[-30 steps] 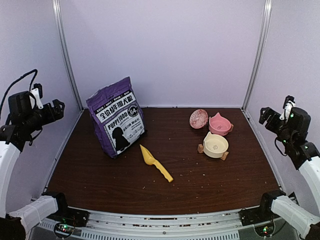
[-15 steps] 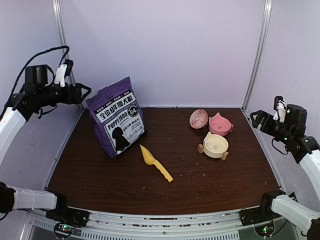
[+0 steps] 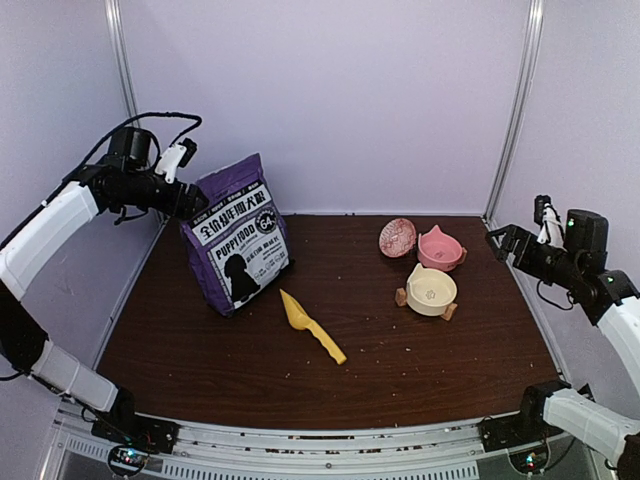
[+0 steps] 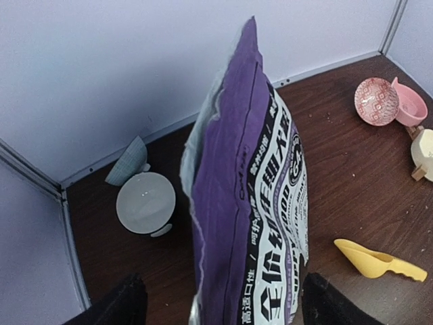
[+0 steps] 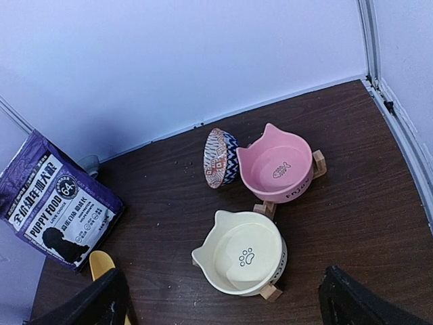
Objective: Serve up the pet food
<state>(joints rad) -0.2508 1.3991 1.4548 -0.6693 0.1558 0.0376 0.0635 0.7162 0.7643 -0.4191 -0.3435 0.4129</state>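
Left wrist view: the left gripper (image 4: 223, 292) stands open around the top of the upright purple printed bag (image 4: 257, 203), ready to seize it. The right gripper (image 5: 222, 284) is open and empty. The pet food is unseen, probably inside the bag. Next: pinch the top firmly.

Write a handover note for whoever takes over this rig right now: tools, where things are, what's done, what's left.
Left tool: open, fingers either side of the upright purple bag's top, gripping nothing.
Right tool: open, empty, raised at the far right.
Things: no pet food in view. The cream bowl and pink bowl are empty. The yellow scoop lies in front of the bag and looks empty.
Done: nothing served.
Left: likely steady the bag, scoop kibble, fill a bowl.
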